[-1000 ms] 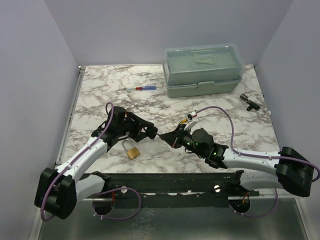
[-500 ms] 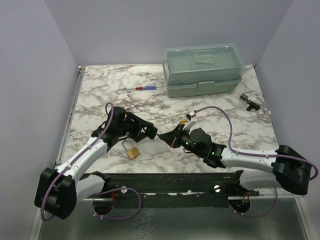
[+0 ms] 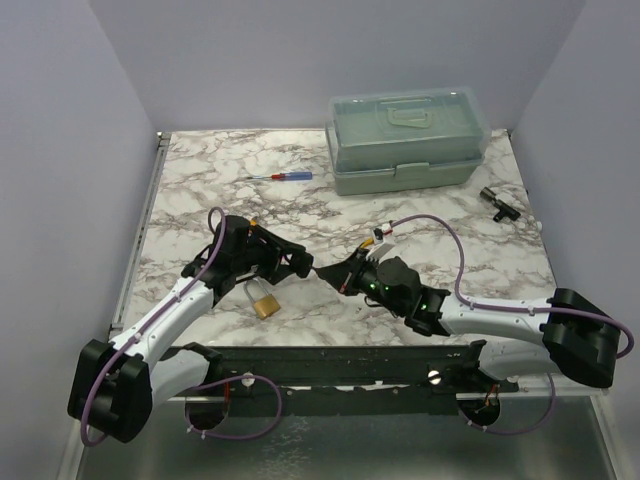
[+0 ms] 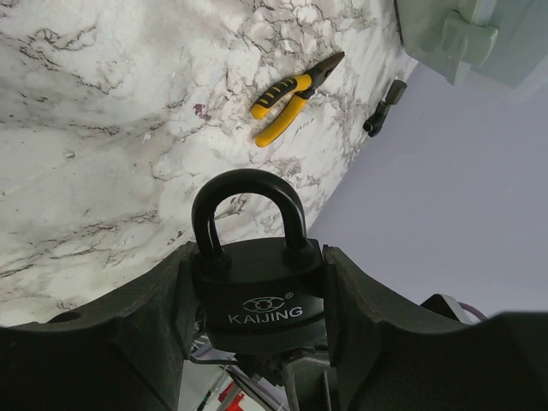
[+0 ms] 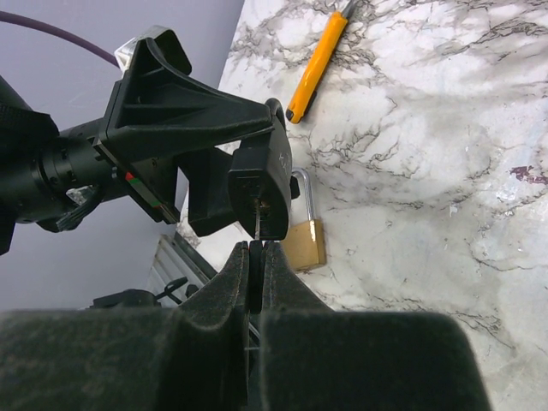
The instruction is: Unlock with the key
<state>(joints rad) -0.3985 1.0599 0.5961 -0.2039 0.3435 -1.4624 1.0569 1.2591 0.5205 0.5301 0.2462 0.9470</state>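
Note:
A black padlock (image 4: 257,300), marked KAIJING, sits upright between the fingers of my left gripper (image 4: 259,257), which is shut on its body with the shackle pointing away. In the right wrist view, the right gripper (image 5: 255,250) is shut on the key (image 5: 257,224). Only the key's thin blade shows, running from the fingertips up into the underside of the black padlock (image 5: 265,184). From above, the two grippers meet nose to nose at the table's middle: the left gripper (image 3: 290,262) and the right gripper (image 3: 338,277).
A brass padlock (image 3: 264,303) lies just below the left gripper. Yellow-handled pliers (image 4: 287,103) lie beyond the lock. A green toolbox (image 3: 405,140) stands at the back, a red-and-blue screwdriver (image 3: 285,176) to its left, a small black part (image 3: 497,203) to the right.
The right arm's forearm and elbow have shifted slightly left and farther back. Both grippers stay together at the black padlock, their grips unchanged.

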